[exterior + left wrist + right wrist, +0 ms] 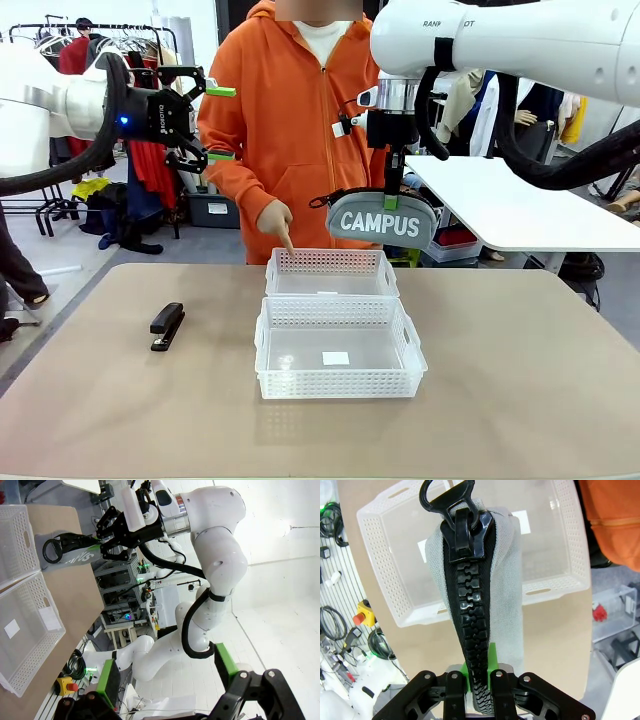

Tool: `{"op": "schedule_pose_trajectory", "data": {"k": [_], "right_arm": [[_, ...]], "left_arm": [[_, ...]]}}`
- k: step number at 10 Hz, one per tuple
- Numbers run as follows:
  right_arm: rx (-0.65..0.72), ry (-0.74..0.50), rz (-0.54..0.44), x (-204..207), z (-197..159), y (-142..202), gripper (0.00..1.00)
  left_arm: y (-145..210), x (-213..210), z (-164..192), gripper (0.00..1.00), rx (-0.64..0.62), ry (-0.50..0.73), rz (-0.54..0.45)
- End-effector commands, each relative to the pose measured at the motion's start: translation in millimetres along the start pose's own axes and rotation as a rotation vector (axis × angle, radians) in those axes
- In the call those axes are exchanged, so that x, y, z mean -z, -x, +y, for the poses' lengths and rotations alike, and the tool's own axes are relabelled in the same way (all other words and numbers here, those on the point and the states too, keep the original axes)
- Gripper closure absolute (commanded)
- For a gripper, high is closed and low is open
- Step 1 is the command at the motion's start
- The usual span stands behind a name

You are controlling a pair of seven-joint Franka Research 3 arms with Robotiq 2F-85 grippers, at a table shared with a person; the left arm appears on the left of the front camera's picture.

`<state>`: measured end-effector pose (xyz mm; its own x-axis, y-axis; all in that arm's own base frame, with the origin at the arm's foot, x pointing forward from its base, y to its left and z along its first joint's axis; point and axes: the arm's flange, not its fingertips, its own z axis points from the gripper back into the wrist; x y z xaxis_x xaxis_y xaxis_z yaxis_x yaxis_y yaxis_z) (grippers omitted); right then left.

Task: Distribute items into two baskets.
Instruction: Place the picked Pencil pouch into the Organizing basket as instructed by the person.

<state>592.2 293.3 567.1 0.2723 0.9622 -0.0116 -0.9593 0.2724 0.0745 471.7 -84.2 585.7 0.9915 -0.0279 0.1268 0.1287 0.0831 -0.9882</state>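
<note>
My right gripper is shut on the grey "CAMPUS" pouch, which hangs in the air above the right end of the far basket. The near basket stands just in front of it, and both look empty. In the right wrist view the pouch dangles zipper-up from my gripper over a basket. A small black stapler lies on the table at the left. My left gripper is held high at the left, open and empty. The left wrist view shows that gripper open, both baskets and the pouch.
A person in an orange hoodie stands at the far side; one hand points a finger down at the far basket's left corner. The tan table is bare to the right of the baskets. A white table stands behind at the right.
</note>
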Motion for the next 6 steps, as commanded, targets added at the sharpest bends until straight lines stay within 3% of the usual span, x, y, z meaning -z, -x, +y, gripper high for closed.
{"op": "schedule_pose_trajectory", "data": {"k": [1, 6], "right_arm": [[0.0, 0.0, 0.0, 0.0, 0.0, 0.0, 1.0], [-0.141, 0.056, -0.056, 46.1, -18.6, -49.5, 1.0]], "left_arm": [[1.1, -0.6, -2.1, 0.0, 0.004, 0.002, -0.001], [1.1, -0.6, -2.1, 0.0, 0.004, 0.002, -0.001]]}}
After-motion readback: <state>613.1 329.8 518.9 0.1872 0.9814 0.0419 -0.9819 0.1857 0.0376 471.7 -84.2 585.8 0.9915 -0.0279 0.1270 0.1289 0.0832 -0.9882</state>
